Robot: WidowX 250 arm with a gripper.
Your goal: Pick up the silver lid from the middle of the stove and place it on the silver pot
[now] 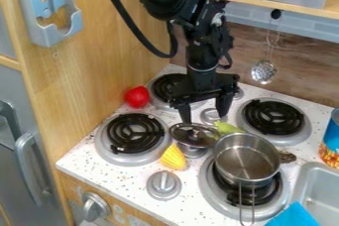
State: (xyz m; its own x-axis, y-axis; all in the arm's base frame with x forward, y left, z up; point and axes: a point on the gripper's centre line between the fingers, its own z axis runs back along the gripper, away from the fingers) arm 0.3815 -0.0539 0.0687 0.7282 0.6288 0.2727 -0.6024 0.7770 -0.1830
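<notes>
Over the middle of the stove top, the pincer (204,117) hangs straight down with its two fingers well apart and nothing between them. Nearest below is the dark lid (193,134), just in front of the pincer and slightly toward the view's left, close under the left-hand fingertip in view. It seems to sit on something round and silvery, perhaps a small pan or one of the stove's knobs; the overlap makes that hard to judge. The green thing (228,128) lies just in front of the other fingertip, its long axis slanting away from the pincer toward the steel pot (246,158), and its far end comes up close to the pot's rim. The pot is upright on the front right burner (281,197), farther from the pincer than either (its wire handle (247,204) points to the front edge). The yellow corn (173,157) lies in front of the lid, tilted a little, beside the front left burner (134,136). Farther off, the red thing (137,97) rests near the wooden wall (99,71), left of the back left burner (171,87).
</notes>
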